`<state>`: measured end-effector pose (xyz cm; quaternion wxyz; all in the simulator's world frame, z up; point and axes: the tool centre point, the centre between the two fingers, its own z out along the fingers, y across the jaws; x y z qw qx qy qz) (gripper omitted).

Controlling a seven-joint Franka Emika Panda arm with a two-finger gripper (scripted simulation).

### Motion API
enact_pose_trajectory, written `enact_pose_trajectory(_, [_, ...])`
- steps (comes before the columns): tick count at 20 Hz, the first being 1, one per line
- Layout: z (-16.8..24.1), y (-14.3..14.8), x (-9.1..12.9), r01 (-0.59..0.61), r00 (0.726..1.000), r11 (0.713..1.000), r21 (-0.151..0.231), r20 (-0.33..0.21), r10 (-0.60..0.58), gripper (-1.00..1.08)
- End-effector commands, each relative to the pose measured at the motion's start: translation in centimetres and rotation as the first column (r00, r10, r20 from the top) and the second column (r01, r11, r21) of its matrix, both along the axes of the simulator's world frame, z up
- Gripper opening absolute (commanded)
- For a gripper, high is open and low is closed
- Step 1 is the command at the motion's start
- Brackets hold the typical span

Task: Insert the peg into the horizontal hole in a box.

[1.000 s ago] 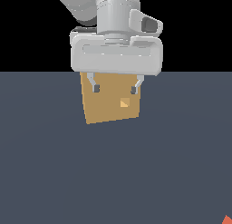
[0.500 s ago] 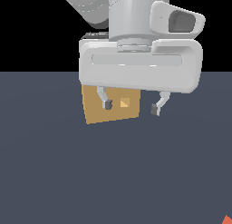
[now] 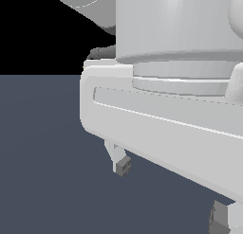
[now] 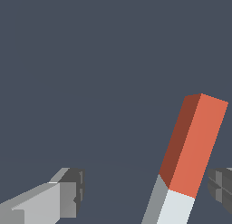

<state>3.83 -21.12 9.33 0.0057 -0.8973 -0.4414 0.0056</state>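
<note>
In the wrist view the peg [image 4: 192, 148] lies on the dark grey floor, its red-orange half pointing away and its pale grey-white half [image 4: 174, 211] cut by the picture's edge. My gripper [image 4: 145, 191] is open and empty above it. The peg sits between the fingers, well clear of one finger [image 4: 68, 193] and close to the other [image 4: 222, 187], touching neither. In the exterior view my gripper [image 3: 171, 193] fills most of the picture, with both fingertips [image 3: 122, 164] hanging apart over the floor. The box and its hole are hidden behind the hand. The peg does not show in the exterior view.
The dark grey floor [image 3: 42, 181] spreads around the hand in the exterior view. The arm's large grey wrist [image 3: 175, 24] blocks the upper right of that view.
The hand has come much nearer the exterior camera and toward that view's right, growing large and covering the box. The fingers have stayed open.
</note>
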Motion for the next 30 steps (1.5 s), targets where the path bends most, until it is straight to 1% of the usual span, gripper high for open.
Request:
enact_pose_trajectory(1, [-0.8,-2.9,-0.4,0.092,0.996,0.996,-0.003,0.005,-0.092,1.0])
enact_pose_trajectory(6, [-2.1,-7.5,-1.8,0.241,0.97,0.97,-0.005,0.012,-0.241,1.0])
enact_pose_trajectory(10, [-2.6,-9.5,-2.7,0.306,0.952,0.952,-0.006,0.015,-0.305,1.0])
enact_pose_trajectory(13, [-2.8,-9.9,-3.0,0.32,0.947,0.947,-0.006,0.015,-0.32,1.0])
enact_pose_trajectory(17, [-3.1,-9.8,-3.0,0.313,0.95,0.95,-0.006,0.014,-0.313,1.0])
enact_pose_trajectory(26, [-7.1,-9.8,-3.2,0.32,0.947,0.948,-0.005,0.015,-0.319,1.0])
enact_pose_trajectory(30, [-7.8,-9.8,-3.1,0.32,0.947,0.947,-0.005,0.015,-0.32,1.0])
